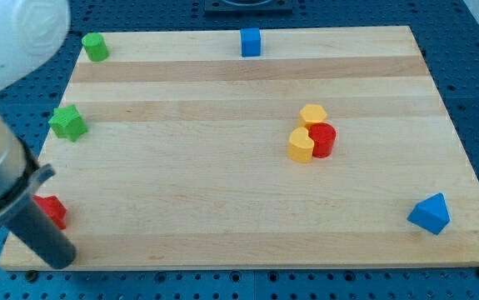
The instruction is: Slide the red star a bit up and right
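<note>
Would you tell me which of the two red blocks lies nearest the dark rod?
The red block at the board's lower-left edge, partly hidden behind the rod; the red cylinder sits mid-board against two yellow blocks.

Text: none legible
Labels, brands: none legible on the board [222,233] or blocks
Numbers, signs: none legible on the rod [22,208]
</note>
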